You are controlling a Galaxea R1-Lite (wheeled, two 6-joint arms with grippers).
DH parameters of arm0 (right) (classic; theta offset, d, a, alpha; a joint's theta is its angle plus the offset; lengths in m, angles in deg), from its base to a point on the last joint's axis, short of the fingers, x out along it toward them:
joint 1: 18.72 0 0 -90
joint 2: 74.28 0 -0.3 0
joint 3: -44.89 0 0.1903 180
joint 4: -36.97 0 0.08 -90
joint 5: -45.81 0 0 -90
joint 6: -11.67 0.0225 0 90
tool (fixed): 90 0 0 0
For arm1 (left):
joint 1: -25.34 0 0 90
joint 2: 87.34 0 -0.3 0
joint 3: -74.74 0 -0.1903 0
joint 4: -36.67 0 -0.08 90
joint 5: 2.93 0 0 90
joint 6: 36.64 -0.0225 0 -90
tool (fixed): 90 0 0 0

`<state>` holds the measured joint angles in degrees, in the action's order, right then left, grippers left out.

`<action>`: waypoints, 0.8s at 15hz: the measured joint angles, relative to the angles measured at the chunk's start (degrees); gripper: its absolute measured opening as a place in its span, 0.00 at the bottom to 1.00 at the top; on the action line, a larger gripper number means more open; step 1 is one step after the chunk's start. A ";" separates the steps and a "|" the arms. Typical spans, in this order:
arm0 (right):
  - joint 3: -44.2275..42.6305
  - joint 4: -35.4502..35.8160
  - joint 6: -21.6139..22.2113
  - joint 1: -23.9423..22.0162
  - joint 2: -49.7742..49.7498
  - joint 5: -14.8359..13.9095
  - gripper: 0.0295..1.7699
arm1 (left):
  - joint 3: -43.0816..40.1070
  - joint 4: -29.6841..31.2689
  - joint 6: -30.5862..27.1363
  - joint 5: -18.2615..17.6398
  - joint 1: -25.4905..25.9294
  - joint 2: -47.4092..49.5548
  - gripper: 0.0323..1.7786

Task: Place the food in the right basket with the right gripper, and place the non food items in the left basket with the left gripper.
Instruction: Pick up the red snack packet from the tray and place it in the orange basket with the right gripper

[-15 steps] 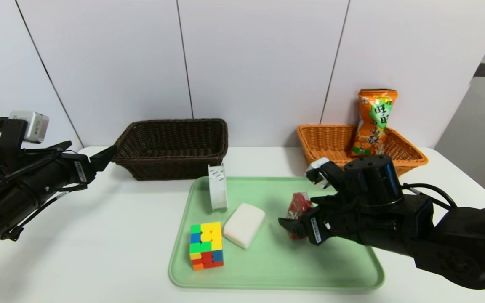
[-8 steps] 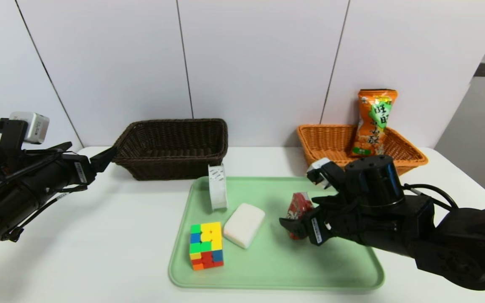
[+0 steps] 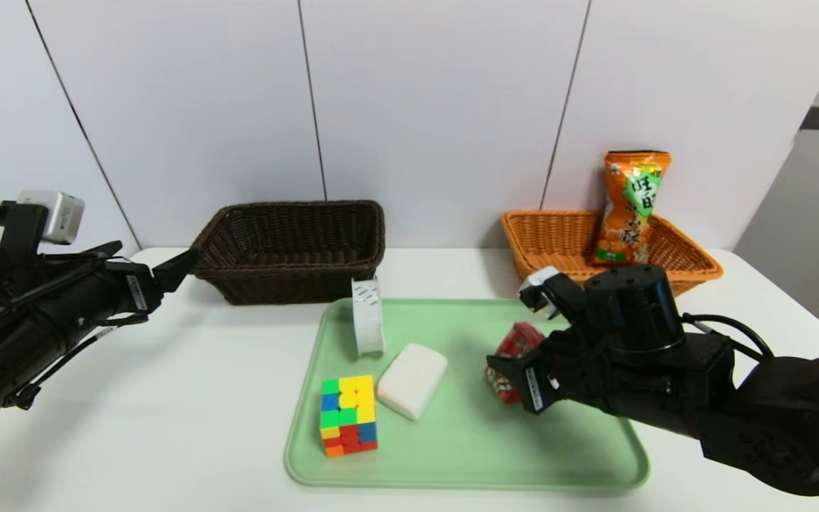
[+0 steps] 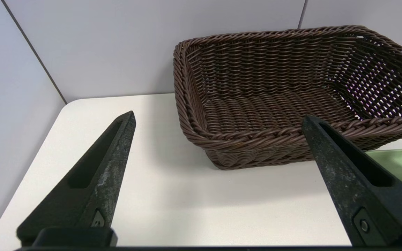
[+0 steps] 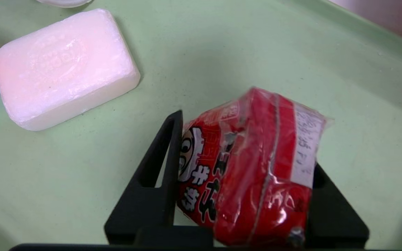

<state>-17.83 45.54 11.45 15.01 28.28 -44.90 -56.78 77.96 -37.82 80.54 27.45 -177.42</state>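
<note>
red packet [image 5: 253,167] tilted since earlier | right claw [image 5: 243,181] clamps it | left claw [image 4: 218,153] spread wide, holding nothing

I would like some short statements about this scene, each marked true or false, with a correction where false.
1. The right gripper is closed on the red packet. True.
2. The orange snack bag lies on the green tray. False: it stands in the light orange-tan basket.
3. The dark brown basket holds nothing that can be seen. True.
4. The left gripper is shut on the puzzle cube. False: it is open near the dark brown basket; the cube sits on the tray.
5. The white soap block lies on the tray between the cube and the red packet. True.
6. The white tape roll lies flat in the dark basket. False: it stands on edge at the tray's far edge.
</note>
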 joint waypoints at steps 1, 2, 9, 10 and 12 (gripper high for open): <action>-0.01 0.20 0.00 0.04 -0.09 0.02 0.20 | 0.00 0.02 0.00 -0.02 0.00 -0.02 0.95; -0.06 0.13 0.06 0.20 -0.33 0.11 0.21 | 0.00 0.00 0.00 -0.02 0.00 -0.05 0.95; -2.73 0.83 -0.52 0.02 -3.39 -0.13 0.21 | 0.02 0.02 0.04 0.01 0.00 -0.24 0.95; -4.67 0.72 -0.79 -0.79 -4.05 -0.13 0.21 | 0.00 0.02 0.06 0.00 -0.02 -0.28 0.95; -9.62 0.44 -2.04 -4.83 -4.52 -0.02 0.21 | 0.00 0.06 0.04 -0.02 0.00 -0.35 0.95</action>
<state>-27.45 45.98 9.42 10.18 23.75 -44.92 -56.78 78.02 -37.78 80.51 27.45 -177.77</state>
